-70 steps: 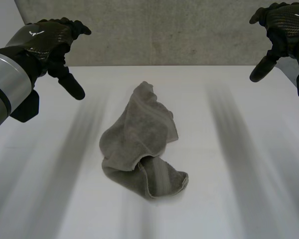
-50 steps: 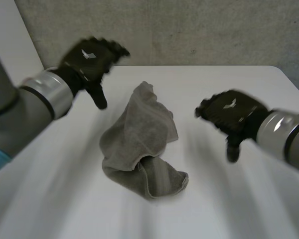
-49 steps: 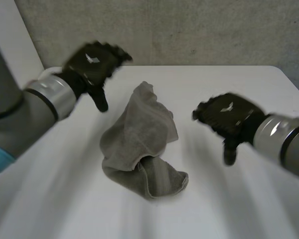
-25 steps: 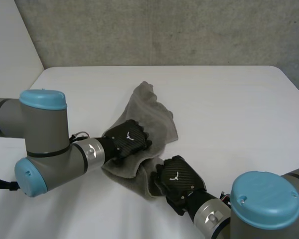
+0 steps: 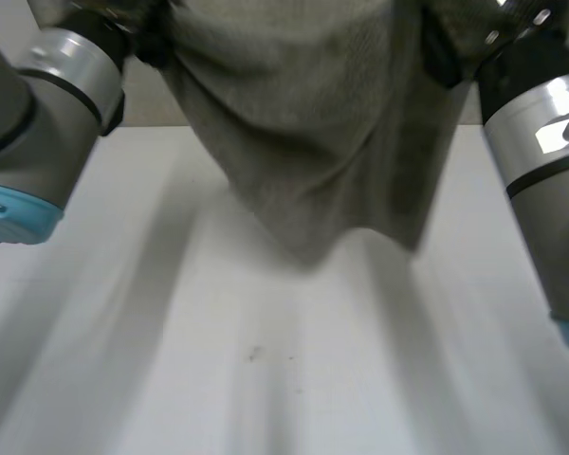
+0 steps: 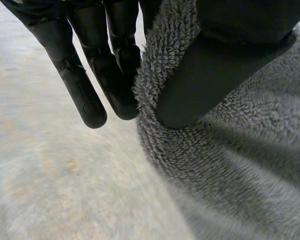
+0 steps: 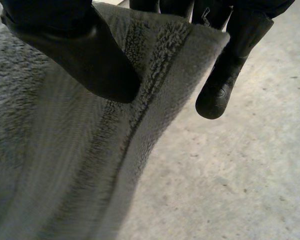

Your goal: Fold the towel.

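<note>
The grey terry towel [image 5: 313, 142] hangs in the air above the white table [image 5: 266, 379], stretched between my two hands, with its lower edge drooping to a point. My left hand [image 5: 150, 40] holds the towel's upper left part. In the left wrist view its thumb [image 6: 215, 75] pinches the towel's edge [image 6: 160, 100] against the fingers [image 6: 115, 70]. My right hand [image 5: 438, 49] holds the upper right part. In the right wrist view its thumb [image 7: 80, 55] presses a hemmed corner of the towel [image 7: 155, 75] against the fingers [image 7: 225, 75] behind it.
My left forearm [image 5: 47, 104] and right forearm [image 5: 541, 161] flank the hanging towel. A small dark speck [image 5: 254, 354] lies on the tabletop under it.
Both hands came down onto the crumpled towel, closed on it and lifted it off the table. It now hangs spread between them, high in the head view.
</note>
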Robot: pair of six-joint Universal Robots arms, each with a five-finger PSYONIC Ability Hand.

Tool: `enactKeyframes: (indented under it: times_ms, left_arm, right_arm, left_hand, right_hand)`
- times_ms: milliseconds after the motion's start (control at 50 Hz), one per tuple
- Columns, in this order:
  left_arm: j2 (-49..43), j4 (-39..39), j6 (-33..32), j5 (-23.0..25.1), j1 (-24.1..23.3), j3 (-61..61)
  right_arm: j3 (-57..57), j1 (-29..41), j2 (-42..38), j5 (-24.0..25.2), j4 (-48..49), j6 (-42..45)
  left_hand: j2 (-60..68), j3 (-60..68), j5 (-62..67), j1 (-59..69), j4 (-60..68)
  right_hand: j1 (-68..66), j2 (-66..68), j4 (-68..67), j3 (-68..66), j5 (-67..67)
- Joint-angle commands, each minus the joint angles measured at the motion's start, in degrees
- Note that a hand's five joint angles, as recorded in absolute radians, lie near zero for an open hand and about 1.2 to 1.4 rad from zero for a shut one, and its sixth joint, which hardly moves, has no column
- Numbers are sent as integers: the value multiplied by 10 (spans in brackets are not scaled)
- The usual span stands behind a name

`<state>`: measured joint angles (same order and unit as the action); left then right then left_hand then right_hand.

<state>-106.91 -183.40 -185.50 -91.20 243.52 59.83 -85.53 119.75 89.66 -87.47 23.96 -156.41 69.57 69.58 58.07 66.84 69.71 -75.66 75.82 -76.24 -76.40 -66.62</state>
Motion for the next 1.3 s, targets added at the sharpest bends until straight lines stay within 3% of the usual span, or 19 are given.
enactKeyframes:
  times_ms: [20, 100, 200, 280, 300, 320, 340, 360, 400, 420, 440, 640, 820, 860, 920, 960, 1020, 1200, 1300]
  left_arm:
    - [82, -13, 153, -32, 1, 164]
    - [121, -34, 153, -32, 2, 336]
    - [129, -40, 153, -31, 1, 452]
    - [136, -31, 152, -29, -4, 516]
    - [137, -21, 152, -28, -8, 523]
    - [137, -21, 152, -28, -8, 523]
    - [138, -3, 149, -21, -12, 525]
    - [138, -3, 149, -21, -12, 525]
    - [146, 33, 126, -7, -23, 507]
    - [146, 33, 126, -6, -23, 507]
    - [153, 44, 106, 2, -24, 489]
    - [127, 45, 6, 38, -8, 347]
    - [-19, 60, -22, 75, -9, 194]
    - [-74, 91, -91, 108, -11, 146]
    - [-101, 117, -135, 127, -13, 118]
    - [-151, 164, -219, 166, -14, 71]
    - [-190, 200, -273, 191, -14, 29]
    - [-256, 234, -310, 215, -24, -12]
    - [-271, 252, -341, 265, -42, -12]
  right_arm:
    - [25, -9, -9, 44, -179, 2]
    - [26, -35, -59, 75, -309, 49]
    - [25, -65, -91, 77, -384, 141]
    - [24, -73, -111, 76, -391, 177]
    - [24, -73, -120, 75, -391, 187]
    - [23, -75, -123, 76, -391, 188]
    - [23, -75, -123, 76, -391, 188]
    - [22, -77, -126, 77, -391, 189]
    - [19, -75, -128, 76, -391, 190]
    - [16, -73, -128, 77, -388, 189]
    - [16, -73, -128, 77, -388, 189]
    - [-64, -73, -121, 84, -333, 178]
    - [-179, -80, -83, 88, -291, 186]
    - [-197, -82, -80, 90, -280, 190]
    - [-229, -86, -69, 93, -264, 209]
    - [-244, -89, -59, 94, -257, 219]
    - [-271, -112, -49, 106, -239, 235]
    - [-321, -178, -41, 177, -223, 251]
    - [-331, -204, -41, 198, -221, 251]
  left_hand:
    - [104, 104, 119, 132, 103]
    - [104, 104, 119, 132, 103]
    - [104, 104, 119, 132, 103]
    - [71, 71, 86, 99, 70]
    - [-24, -24, -9, 3, -25]
    - [-25, -25, -10, 2, -26]
    - [-167, -167, -152, -139, -168]
    - [-168, -168, -153, -141, -169]
    - [-429, -429, -414, -402, -430]
    - [-430, -430, -415, -403, -432]
    - [-595, -595, -580, -568, -597]
    - [-596, -596, -581, -568, -597]
    - [-573, -573, -558, -546, -575]
    - [-550, -550, -535, -523, -551]
    - [-546, -547, -531, -519, -548]
    - [-548, -548, -533, -521, -549]
    - [-551, -552, -536, -524, -553]
    - [-548, -548, -533, -521, -549]
    - [-540, -540, -525, -512, -541]
  right_hand:
    - [-43, 42, -38, -36, -34]
    - [-43, 42, -38, -36, -34]
    - [-43, 42, -38, -36, -34]
    - [-43, 42, -38, -36, -34]
    - [-43, 42, -38, -36, -34]
    - [-43, 42, -38, -36, -34]
    - [-43, 42, -38, -36, -34]
    - [-43, 42, -38, -36, -34]
    - [-43, 42, -38, -36, -34]
    - [-43, 42, -38, -36, -34]
    - [-43, 42, -38, -36, -34]
    - [-43, 42, -38, -36, -34]
    - [-43, 42, -38, -36, -34]
    - [-43, 42, -38, -36, -34]
    - [-43, 42, -38, -36, -34]
    - [-43, 42, -38, -36, -34]
    - [-43, 42, -38, -36, -34]
    - [-43, 42, -38, -36, -34]
    - [-43, 42, -38, -36, -34]
